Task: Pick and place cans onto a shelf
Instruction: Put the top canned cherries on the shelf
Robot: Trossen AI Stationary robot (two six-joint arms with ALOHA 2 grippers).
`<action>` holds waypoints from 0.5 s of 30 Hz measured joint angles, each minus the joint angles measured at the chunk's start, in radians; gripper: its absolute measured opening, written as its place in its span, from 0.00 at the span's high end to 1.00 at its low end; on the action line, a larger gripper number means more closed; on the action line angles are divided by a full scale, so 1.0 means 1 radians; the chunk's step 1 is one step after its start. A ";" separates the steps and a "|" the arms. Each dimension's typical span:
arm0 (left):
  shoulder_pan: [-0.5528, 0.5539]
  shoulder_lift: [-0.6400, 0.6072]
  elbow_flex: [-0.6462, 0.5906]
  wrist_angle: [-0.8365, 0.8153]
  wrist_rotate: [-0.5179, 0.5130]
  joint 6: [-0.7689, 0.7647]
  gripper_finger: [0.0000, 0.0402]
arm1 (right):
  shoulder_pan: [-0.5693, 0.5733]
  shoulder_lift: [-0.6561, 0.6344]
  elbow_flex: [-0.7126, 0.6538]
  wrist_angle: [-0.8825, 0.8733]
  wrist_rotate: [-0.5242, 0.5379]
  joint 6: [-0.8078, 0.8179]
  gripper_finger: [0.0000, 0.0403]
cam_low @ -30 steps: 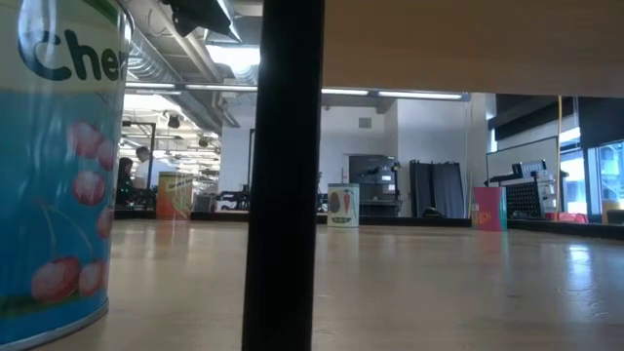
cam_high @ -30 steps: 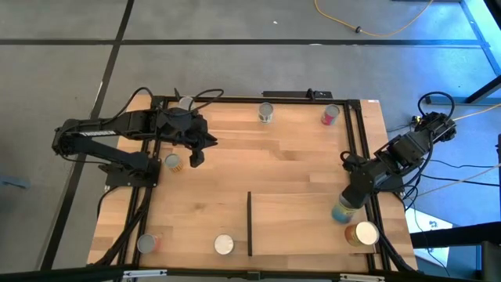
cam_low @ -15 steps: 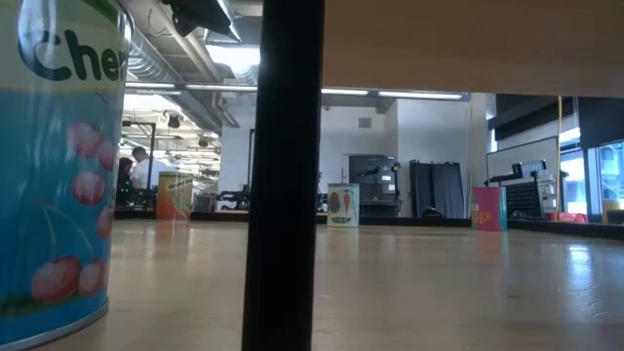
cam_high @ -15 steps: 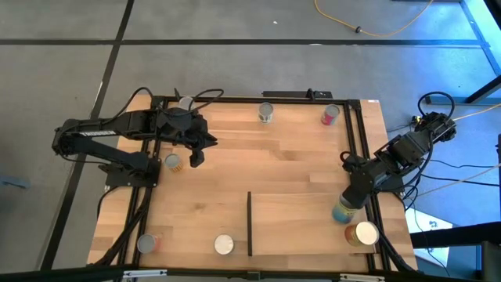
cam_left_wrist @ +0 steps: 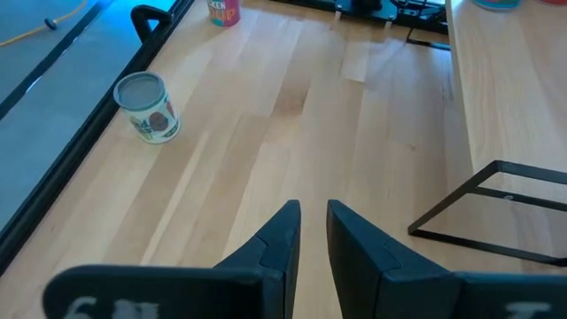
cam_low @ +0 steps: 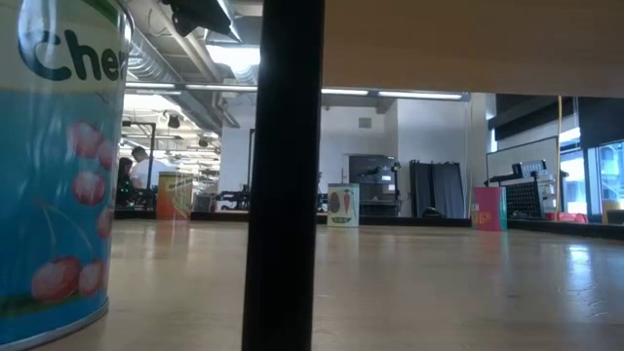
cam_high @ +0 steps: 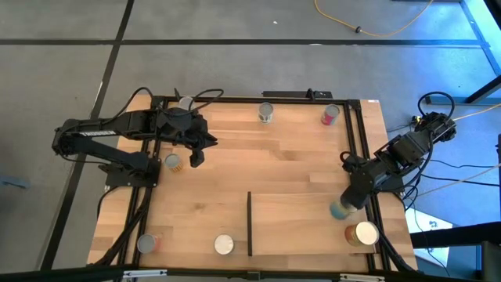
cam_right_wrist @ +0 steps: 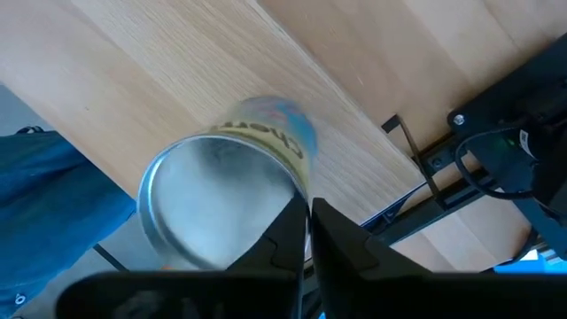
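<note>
Can [cam_high: 340,209] now blurred, shifted under right tool [cam_high: 350,200], fingers nearly together, grip unclear

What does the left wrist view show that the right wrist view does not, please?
Only the left wrist view shows a small silver-topped can with a pale label standing upright on the wooden tabletop, plus the shelf's thin black frame. Only the right wrist view shows a blue-labelled can with a silver end, tilted, close against the right gripper. Both show pale wood and a pair of dark fingers set close together.
</note>
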 joint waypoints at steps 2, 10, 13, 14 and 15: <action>0.000 0.000 0.000 0.000 0.000 0.000 0.87 | 0.000 0.000 0.000 0.000 -0.001 0.000 0.94; 0.000 0.000 0.000 0.000 0.000 -0.002 0.87 | 0.000 0.001 0.072 0.003 0.001 0.001 0.94; 0.000 0.000 0.000 0.000 0.000 -0.002 0.87 | 0.000 0.002 0.125 0.004 0.045 0.000 0.94; 0.000 0.000 0.000 0.000 0.000 -0.002 0.87 | 0.000 0.003 0.143 0.004 0.063 -0.003 0.94; 0.000 0.000 0.000 0.000 0.000 -0.002 0.87 | 0.000 0.005 0.157 0.009 0.079 -0.015 0.94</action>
